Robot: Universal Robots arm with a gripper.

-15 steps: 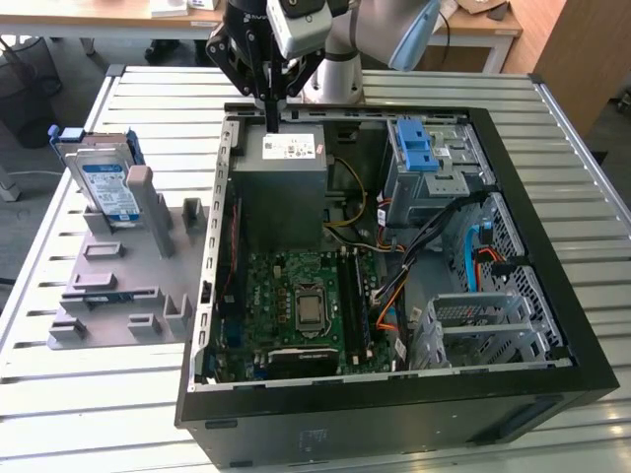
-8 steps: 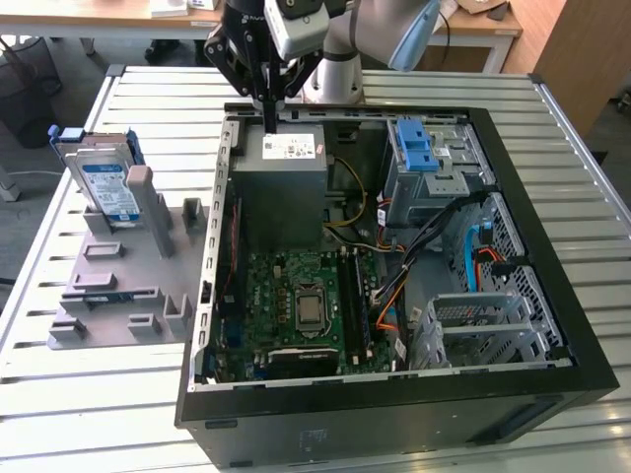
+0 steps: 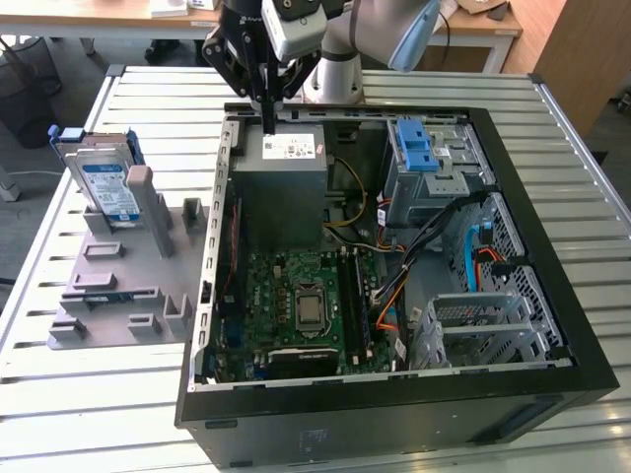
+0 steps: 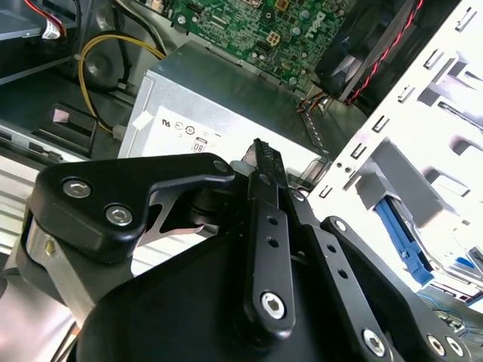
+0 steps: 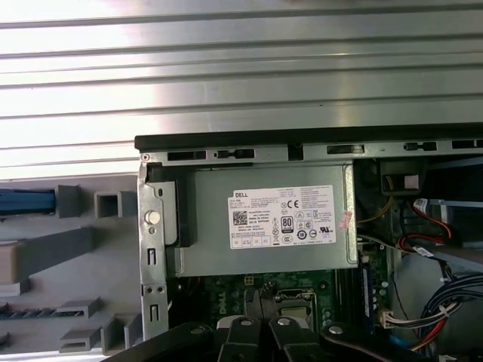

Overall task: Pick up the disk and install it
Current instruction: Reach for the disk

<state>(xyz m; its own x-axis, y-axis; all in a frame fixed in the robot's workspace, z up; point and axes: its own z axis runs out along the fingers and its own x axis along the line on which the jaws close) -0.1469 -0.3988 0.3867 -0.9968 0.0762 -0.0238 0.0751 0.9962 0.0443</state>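
Observation:
The disk (image 3: pixel 104 182) is a silver drive with a white-and-blue label in a blue carrier. It leans upright in a grey fixture (image 3: pixel 118 286) on the table, at the exterior view's left, outside the computer case. My gripper (image 3: pixel 268 120) hangs over the case's far edge, just above the grey power supply (image 3: pixel 281 163), well to the right of the disk. Its black fingers (image 4: pixel 260 162) are pressed together with nothing between them, and the fingertips also show in the first wrist view as my gripper (image 5: pixel 260 328) above the motherboard.
The open black computer case (image 3: pixel 552 246) lies on a slatted metal table (image 3: pixel 99 414). Inside are the motherboard (image 3: pixel 306 296), a drive bay with a blue latch (image 3: pixel 419 148), a metal cage (image 3: pixel 473 325) and loose cables (image 3: pixel 434 236). The power supply (image 5: pixel 264 219) sits directly under the wrist.

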